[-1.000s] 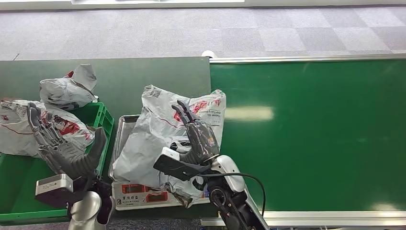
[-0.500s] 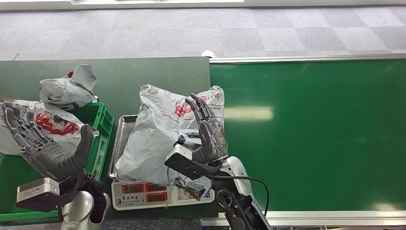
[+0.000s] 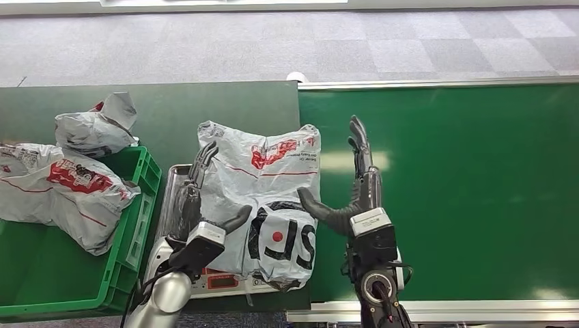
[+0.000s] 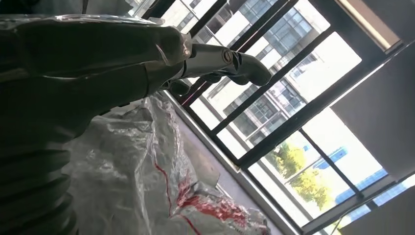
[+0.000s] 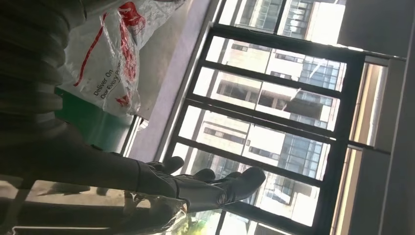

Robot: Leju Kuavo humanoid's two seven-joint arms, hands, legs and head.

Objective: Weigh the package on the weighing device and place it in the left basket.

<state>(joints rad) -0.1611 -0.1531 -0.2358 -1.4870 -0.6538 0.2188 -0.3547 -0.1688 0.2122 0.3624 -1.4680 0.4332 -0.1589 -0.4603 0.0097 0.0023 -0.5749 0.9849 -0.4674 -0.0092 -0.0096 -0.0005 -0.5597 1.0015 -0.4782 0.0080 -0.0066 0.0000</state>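
Both hands flank your package (image 3: 263, 198), which lies on the scale (image 3: 225, 280): left hand (image 3: 194, 205) and right hand (image 3: 355, 195) spread, holding nothing. Soft, slick and probably light, it'll sag; squeeze both side edges. Basket (image 3: 130, 225) waits beyond your left hand.

A dark green table (image 3: 246, 102) carries a green basket (image 3: 133, 225), the scale (image 3: 225, 281) and a grey bag (image 3: 95, 126)

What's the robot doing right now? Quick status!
Left hand and right hand open, flanking package on scale. Green basket holds other parcels.
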